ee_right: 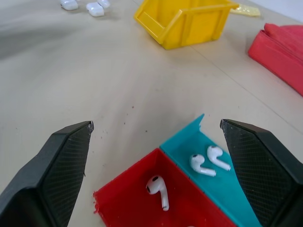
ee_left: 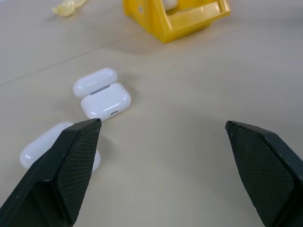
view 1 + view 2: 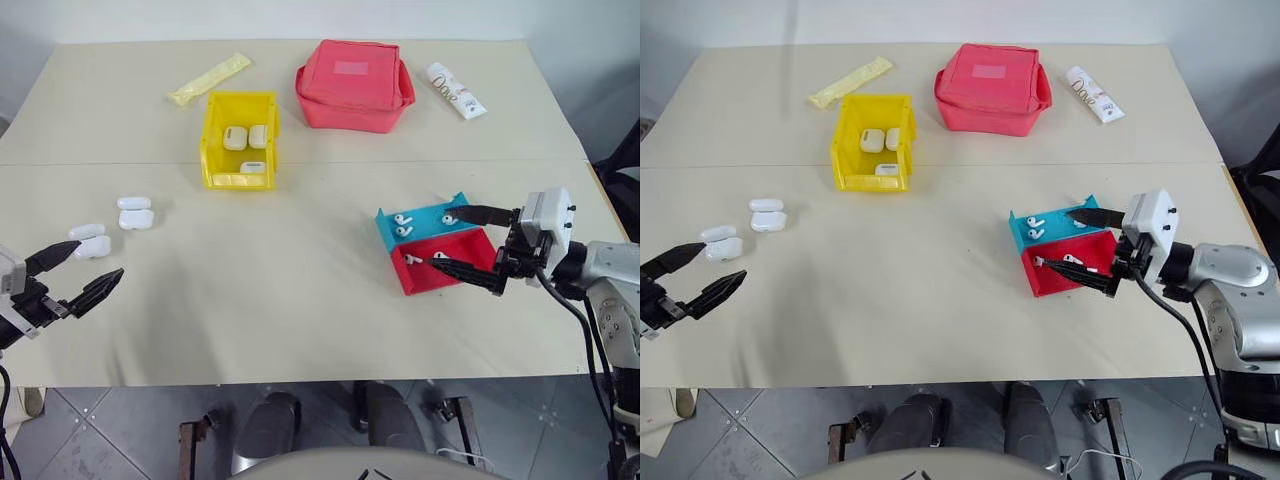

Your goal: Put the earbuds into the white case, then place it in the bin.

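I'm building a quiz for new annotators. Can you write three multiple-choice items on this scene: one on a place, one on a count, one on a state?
1. Where do the two open cases lie?
A. inside the red pouch
B. on the table near the left gripper
C. in the blue tray

2. How many cases are in the bin?
A. none
B. one
C. three

3. How are the right gripper's fingers?
A. open, holding nothing
B. shut on an earbud
C. shut on a case

Answers:
1 B: the open cases rest on the table just ahead of the left gripper.
2 C: three white cases show inside the bin.
3 A: the right gripper is spread wide over the trays, gripping nothing.
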You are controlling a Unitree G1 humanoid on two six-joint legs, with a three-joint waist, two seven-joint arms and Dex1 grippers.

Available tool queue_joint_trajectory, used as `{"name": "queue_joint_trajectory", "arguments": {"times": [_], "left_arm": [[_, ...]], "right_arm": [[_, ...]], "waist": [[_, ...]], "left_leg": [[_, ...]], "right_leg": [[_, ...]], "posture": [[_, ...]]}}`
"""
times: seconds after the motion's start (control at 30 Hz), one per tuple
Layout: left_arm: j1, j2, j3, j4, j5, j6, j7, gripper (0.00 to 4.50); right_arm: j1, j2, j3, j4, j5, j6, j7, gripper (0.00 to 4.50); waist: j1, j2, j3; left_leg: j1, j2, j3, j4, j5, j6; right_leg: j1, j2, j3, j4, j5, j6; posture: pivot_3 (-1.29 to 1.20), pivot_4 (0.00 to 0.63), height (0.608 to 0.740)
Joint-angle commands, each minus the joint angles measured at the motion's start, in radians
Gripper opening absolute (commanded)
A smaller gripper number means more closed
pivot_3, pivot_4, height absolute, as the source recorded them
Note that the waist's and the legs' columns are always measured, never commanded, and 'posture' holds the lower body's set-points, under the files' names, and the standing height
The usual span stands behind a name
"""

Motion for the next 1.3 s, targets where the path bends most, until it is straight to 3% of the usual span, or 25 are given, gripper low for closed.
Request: {"name": "queue_joint_trajectory", "arguments": {"times": [0.03,0.1,0.37,0.53,0.73,0.9,1.03,1.2,1.3], "left_arm": [[-0.004,0.012,0.041,-0.034,0.013,-0.029,0.038,4.47],[-0.007,0.005,0.057,-0.058,0.012,0.022,0.11,4.47],[0.16,-0.002,0.202,-0.167,-0.067,0.138,0.091,4.47],[0.364,-0.007,0.342,-0.113,-0.043,0.141,0.015,4.47],[0.401,0.002,0.381,-0.078,-0.029,0.12,0.002,4.47],[0.33,0.017,0.339,-0.168,-0.003,0.202,0.141,4.47],[0.172,0.083,0.236,-0.339,0.001,0.62,0.445,4.47],[-0.011,0.169,0.112,-0.369,0.019,0.933,0.586,4.47],[-0.199,0.212,-0.007,-0.306,0.043,1.09,0.667,4.47]], "right_arm": [[-0.021,-0.008,0.005,0.011,-0.006,-0.023,0.019,4.5],[-0.036,-0.008,0.014,0.024,-0.004,-0.028,0.031,4.5],[-0.107,-0.018,0.054,0.103,-0.025,-0.064,0.122,4.5],[-0.178,-0.02,0.081,0.185,-0.041,-0.086,0.187,4.5],[-0.241,0.0,0.123,0.251,-0.066,-0.114,0.229,4.5],[-0.323,0.03,0.16,0.318,-0.083,-0.146,0.267,4.5],[-0.371,0.045,0.182,0.33,-0.084,-0.155,0.299,4.5],[-0.402,0.055,0.192,0.337,-0.081,-0.162,0.335,4.5],[-0.421,0.07,0.2,0.357,-0.082,-0.178,0.35,4.5]], "waist": [[-0.001,0.0,0.0],[-0.002,0.0,0.0],[-0.009,0.0,0.0],[-0.014,0.0,0.001],[-0.001,0.003,0.003],[-0.003,0.002,0.004],[0.0,0.002,0.004],[-0.011,-0.001,0.003],[-0.019,-0.002,0.002]], "left_leg": [[0.0,0.0,0.0,0.0,0.0,0.0],[0.0,0.001,0.0,0.0,0.0,0.0],[0.002,0.003,0.004,-0.001,-0.002,-0.001],[0.004,0.006,0.008,-0.004,-0.002,0.0],[0.006,0.007,0.009,-0.004,-0.003,0.0],[0.006,0.007,0.009,-0.004,-0.003,-0.001],[0.005,0.007,0.008,-0.004,-0.003,-0.001],[0.007,0.007,0.009,-0.007,-0.002,-0.003],[0.008,0.007,0.012,-0.009,-0.002,-0.003]], "right_leg": [[0.0,0.0,0.0,0.0,0.0,0.0],[0.0,0.0,0.0,0.0,0.0,0.0],[0.0,0.002,0.002,0.0,0.0,0.0],[0.0,0.003,0.002,-0.006,0.0,0.0],[0.0,0.004,0.003,-0.006,0.0,-0.001],[0.0,0.004,0.003,-0.006,0.0,-0.001],[0.0,0.004,0.005,-0.005,0.0,0.0],[-0.001,0.006,0.006,0.001,0.0,0.0],[-0.003,0.009,0.005,0.002,0.0,0.0]], "posture": [[0.0,0.15,0.74],[0.0,0.15,0.74],[0.0,0.15,0.74],[0.0,0.15,0.74],[0.0,0.15,0.74],[0.0,0.15,0.74],[0.0,0.15,0.74],[0.0,0.15,0.74],[0.0,0.15,0.74]]}}
